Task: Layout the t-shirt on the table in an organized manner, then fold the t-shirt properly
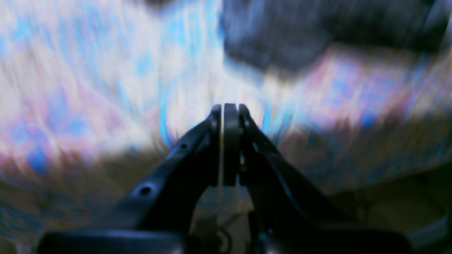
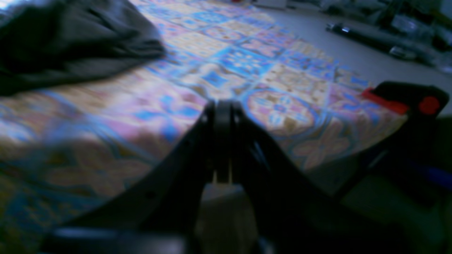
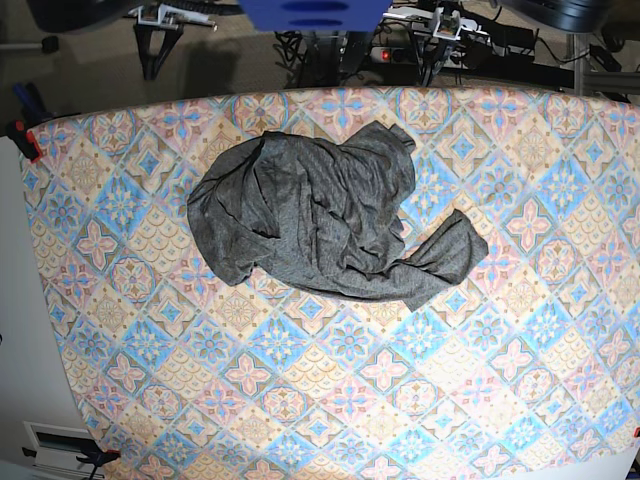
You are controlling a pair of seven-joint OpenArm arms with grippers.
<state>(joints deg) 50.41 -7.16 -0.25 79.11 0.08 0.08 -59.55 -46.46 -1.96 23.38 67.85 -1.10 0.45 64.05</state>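
Both grippers pinched tight, nothing between the jaws. Right gripper [image 2: 222, 106] well above table [image 2: 247, 70] height, the shirt [image 2: 63, 42] ahead and off to its left, well apart. Left gripper [image 1: 229, 109], its view blurred, has the shirt ahead to its right. From above, the crumpled heap runs long across the table, one flap trailing toward the left arm's side. I can't call which arm is nearer.

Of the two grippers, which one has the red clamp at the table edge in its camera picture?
The right gripper: its wrist view shows a red clamp on the table edge. The left gripper sees only cloth and the t-shirt.
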